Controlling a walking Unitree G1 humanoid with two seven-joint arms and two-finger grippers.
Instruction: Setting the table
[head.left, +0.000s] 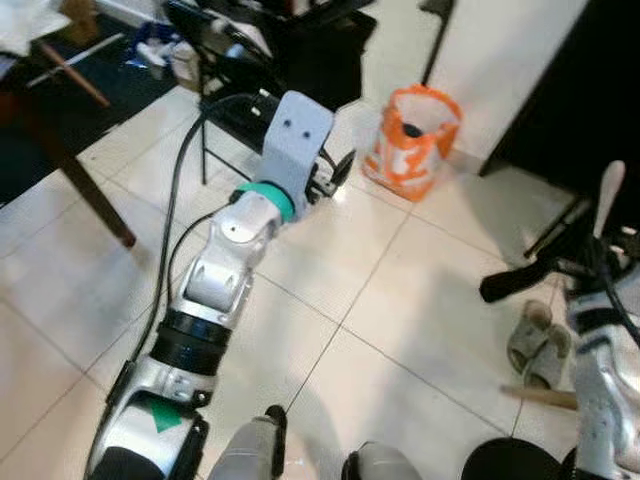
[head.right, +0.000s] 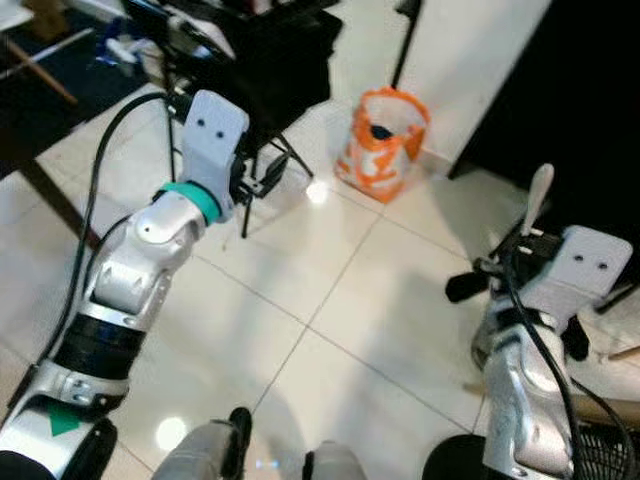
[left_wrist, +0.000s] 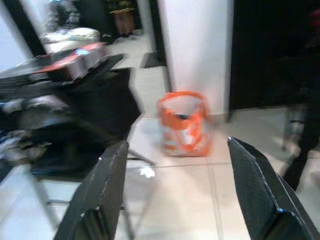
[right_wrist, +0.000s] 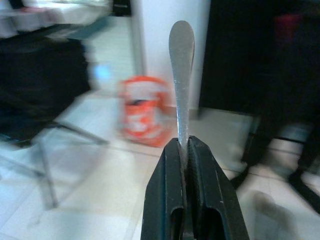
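My right gripper (right_wrist: 184, 142) is shut on a silver piece of cutlery (right_wrist: 181, 65). Its flat, rounded handle end sticks up past the fingertips, and the other end is hidden between the fingers. The same cutlery (head.right: 539, 197) stands upright above my right wrist, low on the right over the tiled floor. My left gripper (left_wrist: 176, 144) is held out ahead at mid-height with its fingers (left_wrist: 102, 190) wide apart and nothing between them. It points toward an orange bag (left_wrist: 184, 123) on the floor.
The orange and white bag (head.left: 412, 138) stands against a white wall. A black folding stand loaded with dark items (head.left: 280, 50) is ahead on the left. A dark wooden table leg (head.left: 95, 195) is at far left. Slippers (head.left: 533, 345) lie on the floor at right, beside dark furniture (head.left: 570, 90).
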